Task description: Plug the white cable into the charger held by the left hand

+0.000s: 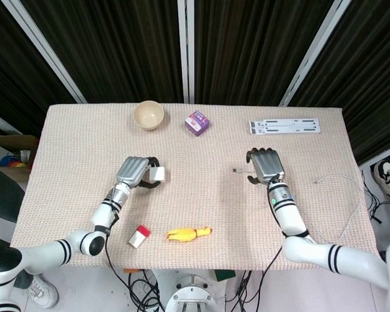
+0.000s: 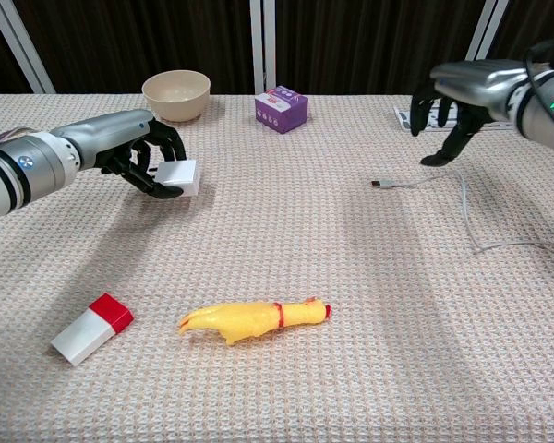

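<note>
My left hand point(image 1: 134, 171) point(image 2: 137, 149) grips a small white charger point(image 1: 157, 174) point(image 2: 181, 175), held just above the cloth at the left of the table. The white cable point(image 2: 481, 246) lies on the right half, and its plug point(image 1: 236, 171) point(image 2: 377, 185) points left. My right hand point(image 1: 264, 165) point(image 2: 459, 93) hovers above the cable a little behind and right of the plug, fingers spread, holding nothing. In the head view the hand hides part of the cable.
At the back stand a beige bowl point(image 1: 148, 115) point(image 2: 176, 95), a purple box point(image 1: 197, 122) point(image 2: 282, 108) and a flat white stand point(image 1: 285, 126). A yellow rubber chicken point(image 1: 189, 233) point(image 2: 254, 318) and a red-and-white block point(image 1: 139, 236) point(image 2: 90, 329) lie near the front.
</note>
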